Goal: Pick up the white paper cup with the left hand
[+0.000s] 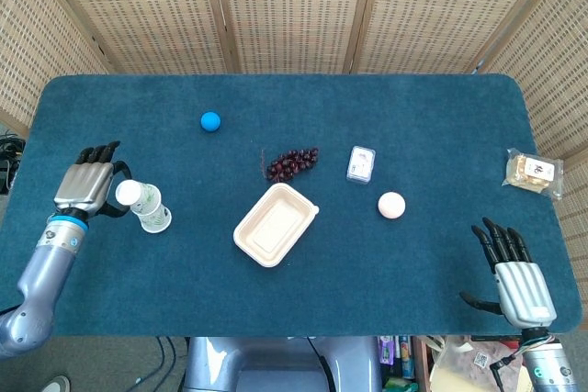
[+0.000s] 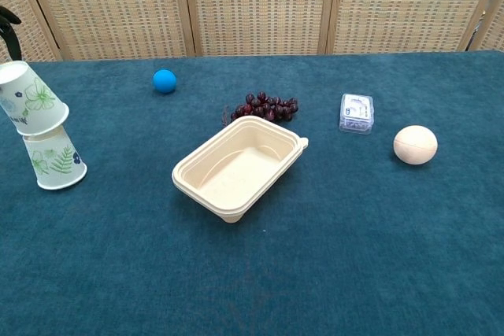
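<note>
- Both views are bright, with even and soft light.
- Shadows on the tabletop are weak and short.
- Focus is sharp everywhere; there is no glare or blur.

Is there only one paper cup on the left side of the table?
No: the chest view shows an upper paper cup lifted and tilted above a second paper cup that stands upside down on the table.

1 white paper cup tilts above a second cup, both upside-down.
</note>
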`<state>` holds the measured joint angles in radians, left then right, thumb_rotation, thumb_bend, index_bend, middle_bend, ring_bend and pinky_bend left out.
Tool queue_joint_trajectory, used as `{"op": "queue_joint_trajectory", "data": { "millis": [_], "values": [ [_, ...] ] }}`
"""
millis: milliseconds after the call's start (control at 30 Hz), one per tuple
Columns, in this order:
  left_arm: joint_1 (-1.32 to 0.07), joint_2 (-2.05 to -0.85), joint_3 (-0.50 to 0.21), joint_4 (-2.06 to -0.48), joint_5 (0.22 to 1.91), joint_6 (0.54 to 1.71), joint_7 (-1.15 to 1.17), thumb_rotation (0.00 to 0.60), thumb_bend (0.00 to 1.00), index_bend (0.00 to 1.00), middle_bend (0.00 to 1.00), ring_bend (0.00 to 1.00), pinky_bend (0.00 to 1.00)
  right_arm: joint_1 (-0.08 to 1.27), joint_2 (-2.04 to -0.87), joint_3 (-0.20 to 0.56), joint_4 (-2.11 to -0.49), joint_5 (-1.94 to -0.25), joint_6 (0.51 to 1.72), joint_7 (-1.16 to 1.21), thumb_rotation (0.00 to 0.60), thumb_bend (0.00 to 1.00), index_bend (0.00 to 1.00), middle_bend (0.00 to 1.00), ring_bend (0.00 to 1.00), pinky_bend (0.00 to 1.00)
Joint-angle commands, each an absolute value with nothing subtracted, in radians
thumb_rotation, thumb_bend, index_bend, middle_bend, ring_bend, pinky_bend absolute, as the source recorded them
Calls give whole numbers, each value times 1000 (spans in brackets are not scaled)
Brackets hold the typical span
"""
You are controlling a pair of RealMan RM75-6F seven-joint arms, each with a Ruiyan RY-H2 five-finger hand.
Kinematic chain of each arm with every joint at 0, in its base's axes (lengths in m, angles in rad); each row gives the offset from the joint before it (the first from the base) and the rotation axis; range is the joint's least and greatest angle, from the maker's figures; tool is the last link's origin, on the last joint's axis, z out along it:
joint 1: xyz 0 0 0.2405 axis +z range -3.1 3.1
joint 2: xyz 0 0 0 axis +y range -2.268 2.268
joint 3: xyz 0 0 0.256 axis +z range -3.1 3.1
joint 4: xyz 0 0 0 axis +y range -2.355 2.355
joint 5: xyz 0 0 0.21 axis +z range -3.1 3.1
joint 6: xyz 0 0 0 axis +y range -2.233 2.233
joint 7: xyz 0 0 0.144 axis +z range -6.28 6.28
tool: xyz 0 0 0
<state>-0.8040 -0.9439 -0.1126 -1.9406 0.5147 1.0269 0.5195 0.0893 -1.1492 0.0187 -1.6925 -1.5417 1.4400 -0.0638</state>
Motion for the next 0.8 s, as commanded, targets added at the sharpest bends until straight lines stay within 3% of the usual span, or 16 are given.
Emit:
{"op": "queue_joint_trajectory", "data": {
  "millis": [33, 433, 800],
  "values": [
    [-794, -864, -136, -1990, 527, 1000, 478, 600, 252, 396, 0, 0, 0, 89, -1150, 18, -1693, -1543, 1441, -66, 600, 88, 0, 0, 0, 0],
    [-771, -742, -125, -1969, 524, 925, 431, 600, 252, 396, 0, 0, 0, 90, -1152, 17, -1694, -1542, 1437, -74, 600, 88, 0, 0, 0, 0],
    [-726, -890, -52, -1783, 563, 874, 405, 600, 251, 396, 0, 0, 0, 89, -1155, 19, -1695, -1535, 1437, -87, 600, 89, 0, 0, 0, 0]
  ]
}}
